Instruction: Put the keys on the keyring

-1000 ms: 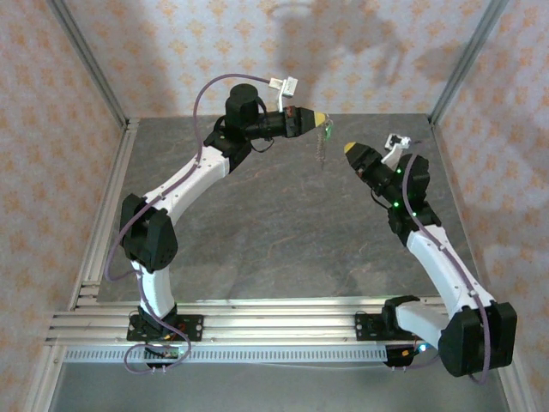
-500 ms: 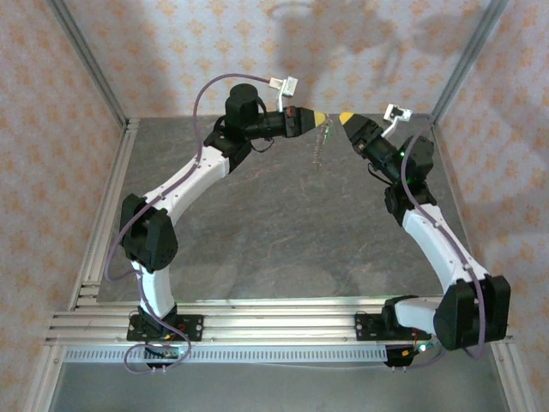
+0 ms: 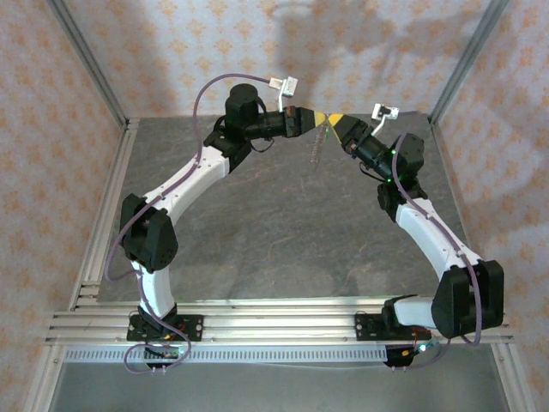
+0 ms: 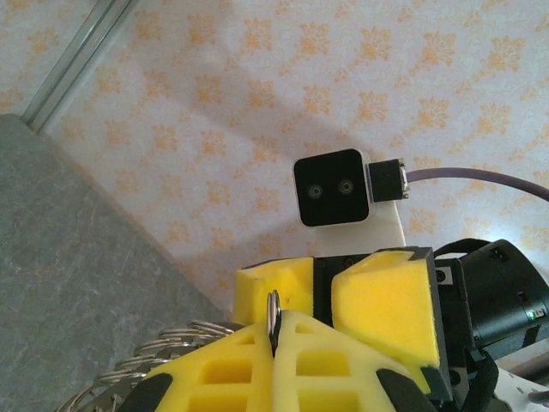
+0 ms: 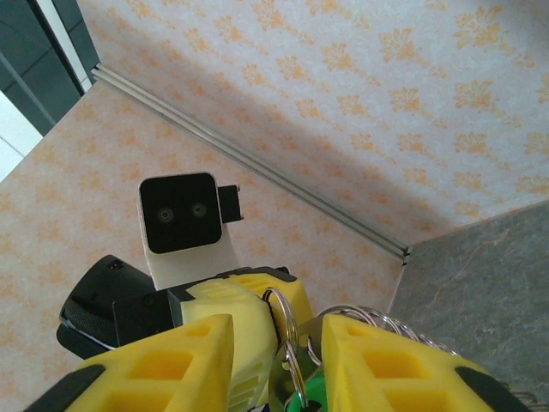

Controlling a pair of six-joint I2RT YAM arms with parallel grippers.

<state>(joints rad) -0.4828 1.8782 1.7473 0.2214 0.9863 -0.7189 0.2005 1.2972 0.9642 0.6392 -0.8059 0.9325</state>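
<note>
My left gripper (image 3: 321, 116) is held high at the back of the table, shut on a silvery ring (image 4: 274, 311) at the top of the keyring (image 3: 318, 148), a chain of linked rings hanging below it. My right gripper (image 3: 337, 120) meets it tip to tip. In the right wrist view my right gripper (image 5: 274, 348) stands open, its yellow fingers (image 5: 171, 365) on either side of the pinched ring (image 5: 288, 319) and the green-headed key (image 5: 314, 396). Whether the fingers touch the key I cannot tell. The key's blade is mostly hidden.
The grey table (image 3: 274, 232) lies well below both grippers. Patterned walls (image 3: 171, 51) with metal corner posts (image 3: 90, 69) close in the back and sides. An aluminium rail (image 3: 257, 322) runs along the near edge by the arm bases.
My right gripper has swung up and to the left until it faces the left gripper's tips, and its jaws have narrowed. The left arm and hanging keyring have stayed still.
</note>
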